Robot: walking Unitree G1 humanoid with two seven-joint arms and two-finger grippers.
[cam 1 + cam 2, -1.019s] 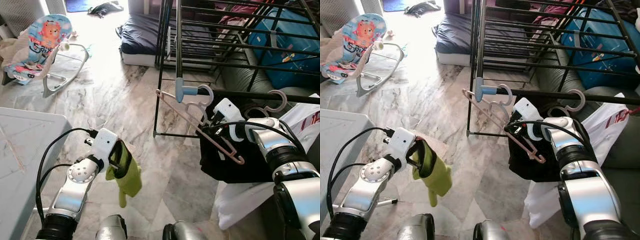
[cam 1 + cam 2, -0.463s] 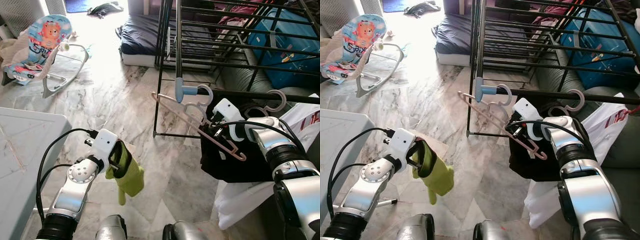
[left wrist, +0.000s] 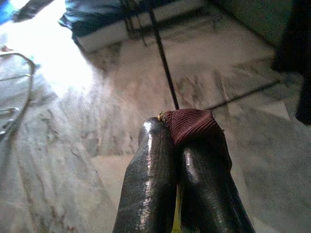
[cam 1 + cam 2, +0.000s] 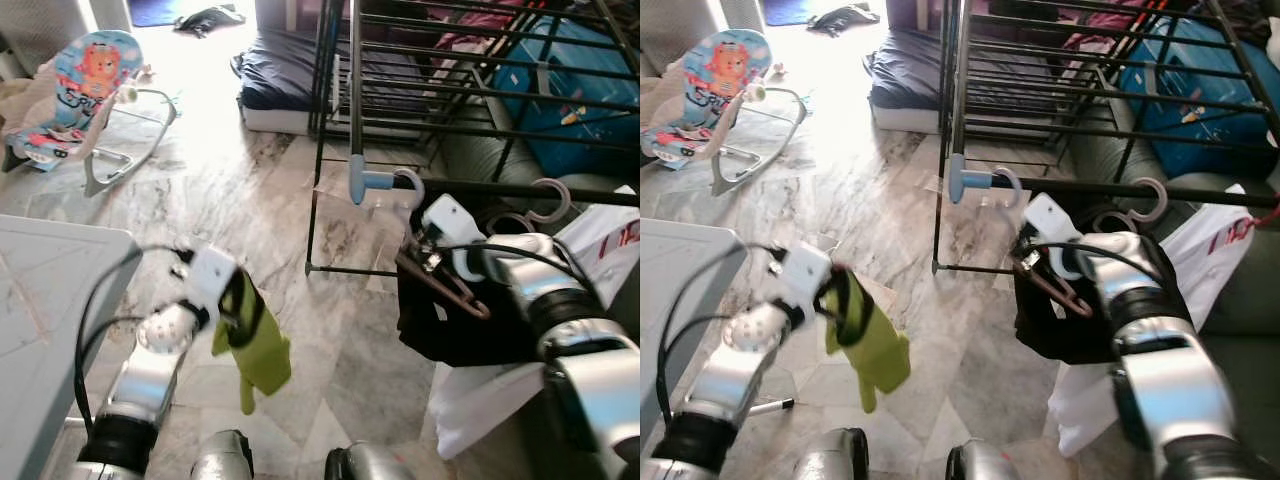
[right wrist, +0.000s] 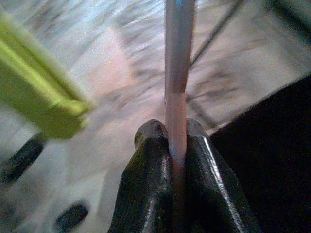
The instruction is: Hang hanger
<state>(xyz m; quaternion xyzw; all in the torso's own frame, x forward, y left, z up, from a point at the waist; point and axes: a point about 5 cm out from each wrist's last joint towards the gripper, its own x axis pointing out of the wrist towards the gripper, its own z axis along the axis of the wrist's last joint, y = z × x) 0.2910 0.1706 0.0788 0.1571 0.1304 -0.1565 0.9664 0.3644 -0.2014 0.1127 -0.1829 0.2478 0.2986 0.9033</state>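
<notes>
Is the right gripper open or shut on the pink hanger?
Shut. In the right wrist view the right gripper has both black fingers pressed against the pink hanger, which runs between them.

Strong daylight enters from the far upper left, blowing out the grey-veined marble floor [image 4: 215, 130] to white glare there; the nearer floor is evenly lit with soft shadows. Both silver arms smear with motion blur in the head views. The right wrist view is heavily blurred, and the lime-green cloth [image 5: 39, 97] is out of focus. The left wrist view is dim in front and overexposed behind.
</notes>
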